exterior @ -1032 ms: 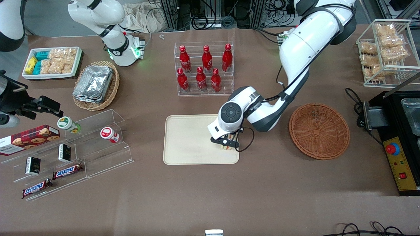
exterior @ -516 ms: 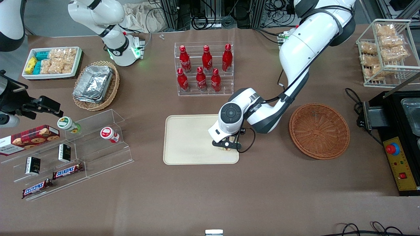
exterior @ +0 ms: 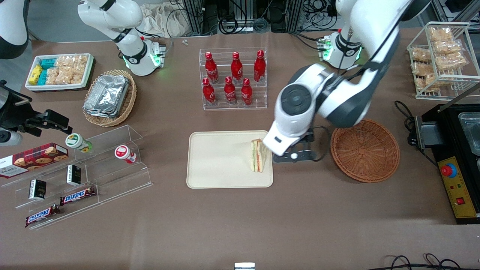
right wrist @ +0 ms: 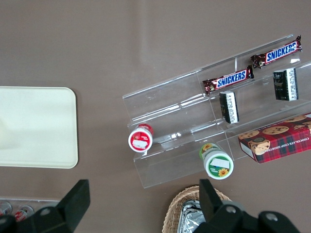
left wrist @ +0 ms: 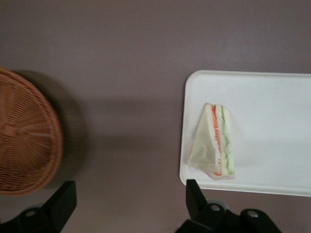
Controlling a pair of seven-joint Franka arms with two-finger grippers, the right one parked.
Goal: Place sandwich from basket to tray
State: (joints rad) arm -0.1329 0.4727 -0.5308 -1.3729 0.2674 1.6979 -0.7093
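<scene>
The sandwich (exterior: 258, 155), a white bread wedge with orange and green layers, lies on the cream tray (exterior: 221, 161) at the tray's end nearest the basket. It also shows in the left wrist view (left wrist: 216, 143) on the tray (left wrist: 272, 107). The reddish-brown wicker basket (exterior: 365, 150) holds nothing and also shows in the left wrist view (left wrist: 24, 136). My left gripper (exterior: 294, 155) is open and empty, raised above the bare table between tray and basket. In the left wrist view the gripper (left wrist: 129, 204) has its fingers spread wide, apart from the sandwich.
A clear rack of red bottles (exterior: 234, 78) stands farther from the front camera than the tray. A clear shelf with snack bars and cups (exterior: 82, 172), a paler basket of foil containers (exterior: 110, 97) and a white snack bin (exterior: 60, 71) lie toward the parked arm's end. A wire basket (exterior: 442, 60) and a black machine (exterior: 457, 150) lie toward the working arm's end.
My gripper was shut on the sandwich low on the tray. It has let go, risen, and moved toward the basket. The sandwich stays on the tray.
</scene>
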